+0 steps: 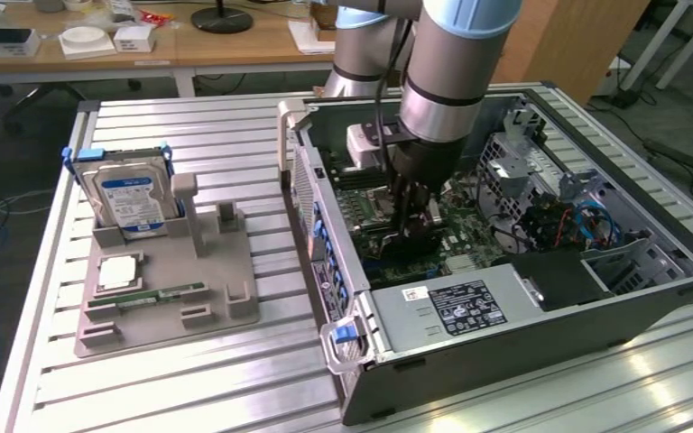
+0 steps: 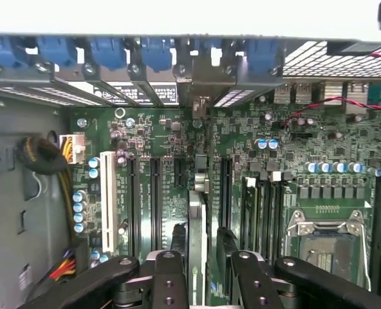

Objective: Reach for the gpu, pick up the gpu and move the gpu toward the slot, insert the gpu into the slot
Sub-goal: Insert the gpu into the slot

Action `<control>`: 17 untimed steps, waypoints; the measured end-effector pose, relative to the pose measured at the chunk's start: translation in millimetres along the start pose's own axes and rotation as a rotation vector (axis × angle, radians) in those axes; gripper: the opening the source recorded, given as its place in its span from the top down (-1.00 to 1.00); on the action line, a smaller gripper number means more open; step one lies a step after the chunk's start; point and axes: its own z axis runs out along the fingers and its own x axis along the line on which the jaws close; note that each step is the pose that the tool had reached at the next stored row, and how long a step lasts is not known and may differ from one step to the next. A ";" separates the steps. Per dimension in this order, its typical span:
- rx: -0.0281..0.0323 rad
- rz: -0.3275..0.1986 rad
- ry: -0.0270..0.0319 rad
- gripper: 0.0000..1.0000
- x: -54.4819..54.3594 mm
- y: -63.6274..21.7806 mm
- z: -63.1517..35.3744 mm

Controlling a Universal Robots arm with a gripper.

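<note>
Green motherboard [image 2: 171, 193], end effector [image 2: 200, 257] part open around slim gpu [image 2: 195, 225]

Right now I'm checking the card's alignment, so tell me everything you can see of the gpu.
The gpu shows edge-on in the wrist view as a thin, pale grey strip, standing upright between the gripper fingers, which are part open around it. It runs along the dark slots of the green motherboard, over one near the middle. Whether it is seated cannot be told. In the exterior view it sits low inside the open computer case.
</note>
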 end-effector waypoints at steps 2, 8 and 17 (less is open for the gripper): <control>0.0010 0.000 0.0000 0.33 -0.1 -0.1 -3.5; 0.0034 0.000 -0.0002 0.36 -0.2 -0.2 -10.5; 0.0033 0.000 0.0000 0.80 -0.2 -0.2 -10.6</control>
